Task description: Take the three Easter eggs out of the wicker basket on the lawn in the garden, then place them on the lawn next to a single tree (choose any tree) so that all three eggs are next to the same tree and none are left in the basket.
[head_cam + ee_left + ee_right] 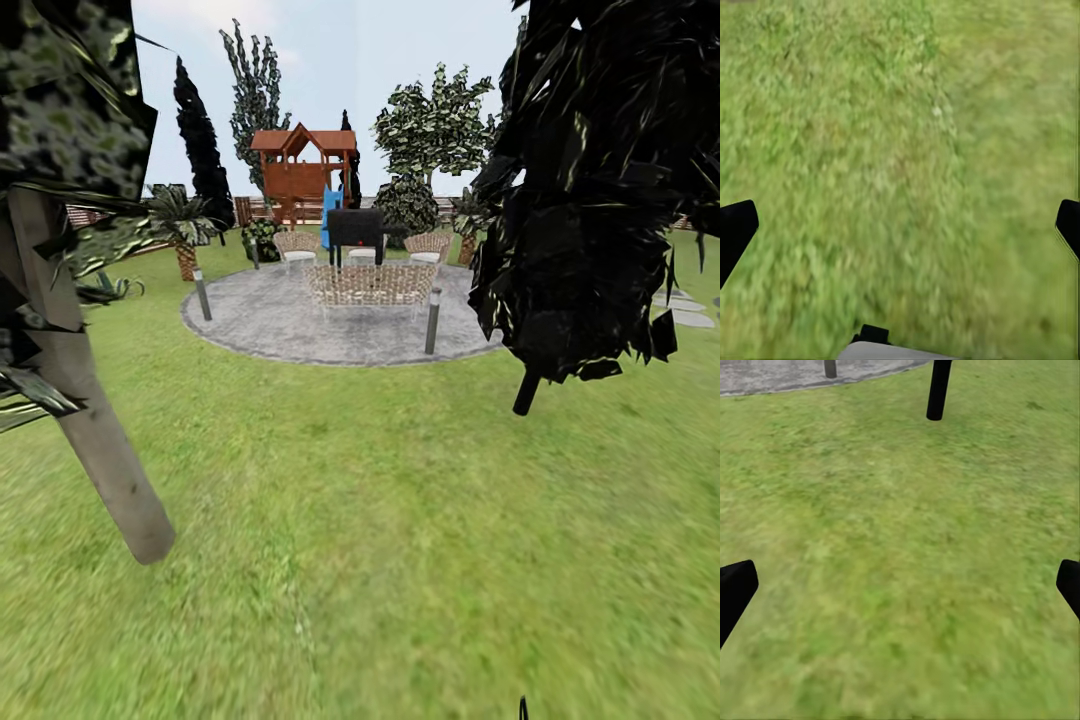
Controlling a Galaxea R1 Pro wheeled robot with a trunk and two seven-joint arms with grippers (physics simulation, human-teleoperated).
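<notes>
A garden scene is seen from the head camera: the lawn spreads wide and green with yellowish patches, and neither eggs nor basket can be made out on it. A tree with a pale grey-brown mottled trunk is seen leaning across the left of the head view, its leaves dark at the upper corner. A dark, near-black conifer is seen at the right, its thin black trunk meeting the grass.

Beyond the grass, a round grey paved patio is shown with wicker chairs, short grey bollard posts at its edge and a black grill. Farther back, a reddish wooden playhouse is flanked by tall trees and a small palm.

The left gripper is held wide open over bare grass, its two black fingertips seen at opposite edges of the left wrist view with nothing between them. The right gripper is likewise spread open over grass, with its black fingertips far apart and nothing gripped. Well ahead of the right gripper, the conifer's black trunk is seen standing in the lawn, and beyond it the patio edge and the foot of a bollard post are visible.
</notes>
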